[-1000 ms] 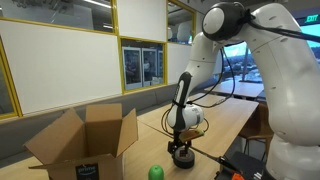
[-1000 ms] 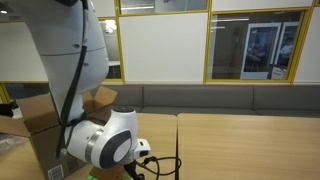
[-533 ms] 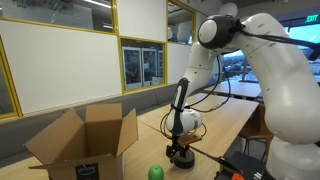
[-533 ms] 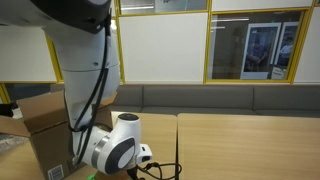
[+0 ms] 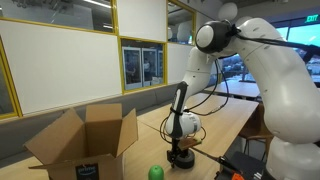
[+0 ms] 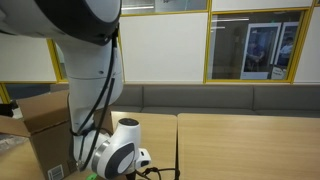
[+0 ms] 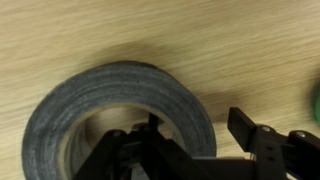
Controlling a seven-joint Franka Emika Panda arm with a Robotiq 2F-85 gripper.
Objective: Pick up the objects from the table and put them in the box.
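Wrist view has one tape roll [image 7: 120, 110], dark grey, lying flat on the wooden table [image 7: 60, 30]. The gripper [image 7: 195, 135] straddles the roll's right wall. One prong sits down in the hole and the other finger [image 7: 247, 128] is outside, with a sliver of wood showing between it and the tape. So the jaws are spread and not clamped on anything.

Count-wise, an exterior view gives one green ball [image 5: 155, 172] near the front edge, just left of the gripper [image 5: 181, 152]. Further left is one cardboard box [image 5: 85, 140], flaps open. There's one white arm [image 5: 262, 70], huge in frame.

The surface is a light wood tabletop, two tables butted together in an exterior view [image 6: 250, 145]. The room looks like an office, with yellow-framed windows [image 6: 255, 45] and a grey bench [image 6: 200, 98] along the far wall.
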